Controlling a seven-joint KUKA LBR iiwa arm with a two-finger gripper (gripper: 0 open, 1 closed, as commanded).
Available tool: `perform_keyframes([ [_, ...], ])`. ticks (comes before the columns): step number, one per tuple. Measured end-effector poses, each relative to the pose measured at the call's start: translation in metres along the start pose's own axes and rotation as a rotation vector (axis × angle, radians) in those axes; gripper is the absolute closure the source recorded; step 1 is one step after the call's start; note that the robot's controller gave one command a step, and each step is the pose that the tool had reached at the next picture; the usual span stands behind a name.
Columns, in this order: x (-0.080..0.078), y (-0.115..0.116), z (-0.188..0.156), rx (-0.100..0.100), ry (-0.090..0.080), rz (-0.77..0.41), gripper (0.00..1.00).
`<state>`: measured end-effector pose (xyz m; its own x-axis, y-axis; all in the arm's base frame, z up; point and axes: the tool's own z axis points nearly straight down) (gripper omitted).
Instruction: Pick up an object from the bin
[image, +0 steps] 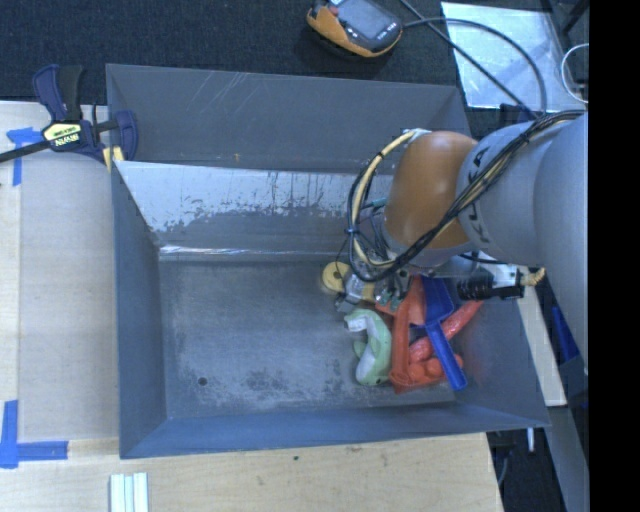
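My gripper (357, 290) reaches down into the right part of the bin, under the arm's orange cover, with cables in front of it. Directly to its left and touching it in this view lies a small yellow thing (333, 276). Just below it a pale green and white curved thing (373, 346) rests on the bin floor. To the right of that lies a long orange-red thing (409, 345), and a blue stick-shaped thing (442, 340) is laid across it.
The loose things are bunched against the bin's right wall and near its front slope. The arm and its orange cover hang over the back right part of the bin. The grey floor stretches to the left and middle.
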<state>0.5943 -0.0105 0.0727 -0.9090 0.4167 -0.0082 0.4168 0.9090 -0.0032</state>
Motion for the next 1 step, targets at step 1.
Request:
perform_keyframes([
  [1,0.0008,0.0011,-0.0024,-0.001,0.000,-0.002,1.00],
])
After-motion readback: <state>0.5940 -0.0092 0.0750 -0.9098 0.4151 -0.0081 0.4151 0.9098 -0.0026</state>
